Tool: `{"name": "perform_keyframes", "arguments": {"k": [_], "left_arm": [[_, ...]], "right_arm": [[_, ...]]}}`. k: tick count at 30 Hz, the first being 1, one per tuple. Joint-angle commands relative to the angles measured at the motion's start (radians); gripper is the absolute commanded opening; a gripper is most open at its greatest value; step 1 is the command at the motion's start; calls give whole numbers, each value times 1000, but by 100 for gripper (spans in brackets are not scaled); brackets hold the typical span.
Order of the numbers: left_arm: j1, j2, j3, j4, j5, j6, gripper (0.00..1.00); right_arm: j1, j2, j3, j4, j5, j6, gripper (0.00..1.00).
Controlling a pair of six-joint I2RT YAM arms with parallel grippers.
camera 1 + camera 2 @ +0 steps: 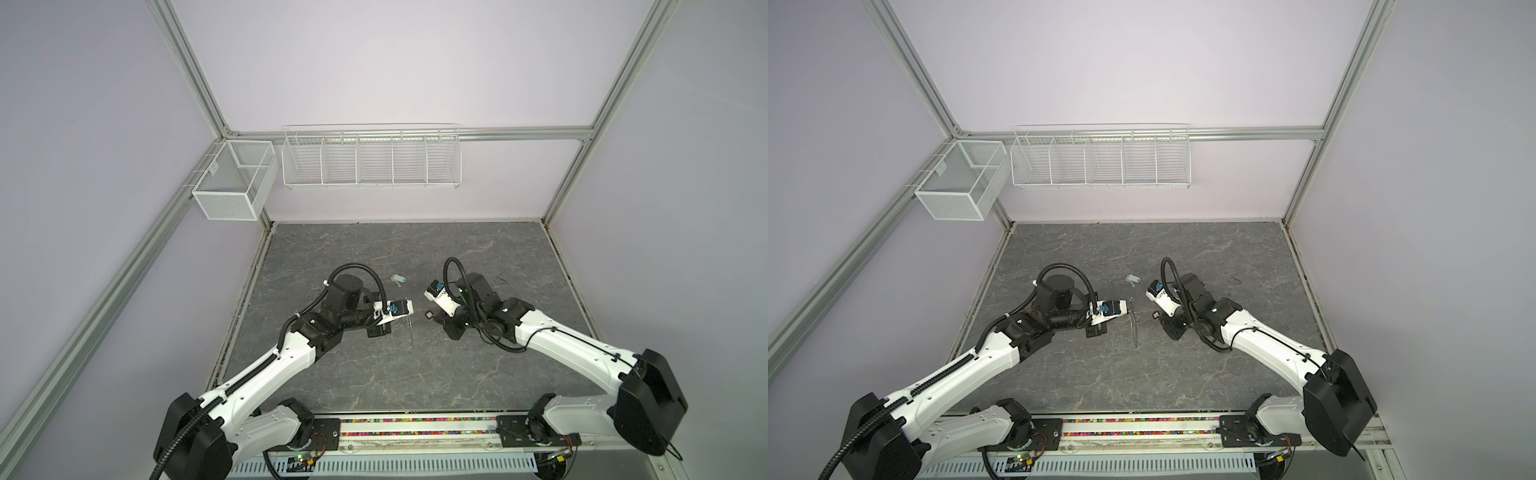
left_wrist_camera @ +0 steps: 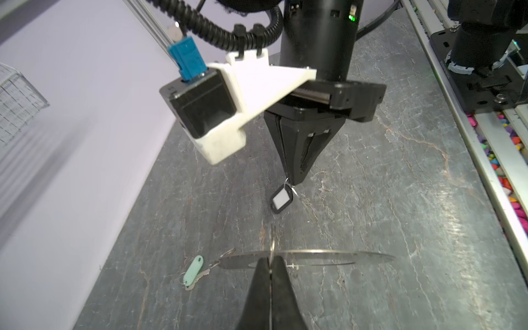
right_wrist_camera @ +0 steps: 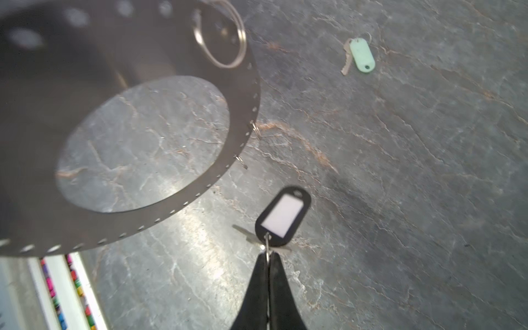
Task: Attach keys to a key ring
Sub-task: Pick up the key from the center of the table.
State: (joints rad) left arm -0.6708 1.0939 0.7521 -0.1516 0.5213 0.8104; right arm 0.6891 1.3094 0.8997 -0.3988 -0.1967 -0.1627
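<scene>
left gripper [image 2: 270, 264] pinching key ring [image 2: 328, 254] rim, right gripper [image 3: 268, 258] pinching black-tag key [image 3: 283, 217] loop; neither key attached yet (green-tag key [image 3: 361, 54] lies well beyond right fingers [image 3: 257, 285], untouched)

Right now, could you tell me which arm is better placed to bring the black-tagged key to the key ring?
The right. The right gripper is shut on the loop of the black-tagged key, facing the key ring, which the left gripper clamps by its rim.

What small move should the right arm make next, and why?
Probably ease the black-tagged key toward the rim of the key ring. The right gripper has its fingers shut on the key's small loop, the left gripper clamps the ring, and a gap separates the key from its wire loops.
</scene>
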Motion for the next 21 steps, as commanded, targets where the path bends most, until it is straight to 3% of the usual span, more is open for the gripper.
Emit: {"name": "perform_keyframes", "arguments": {"k": [1,8,21], "left_arm": [[-18,-37,-36,109,-17,85,0],[-29,-30,-24,91,20,99,0],[-29,80,78,-24,226,-42,0]], "right_arm": [[-18,-14,48,-83,-154,-103,6],[-18,-66,25,-45,-105,-205,6],[0,-257,-148,214,-13,-467,6]]}}
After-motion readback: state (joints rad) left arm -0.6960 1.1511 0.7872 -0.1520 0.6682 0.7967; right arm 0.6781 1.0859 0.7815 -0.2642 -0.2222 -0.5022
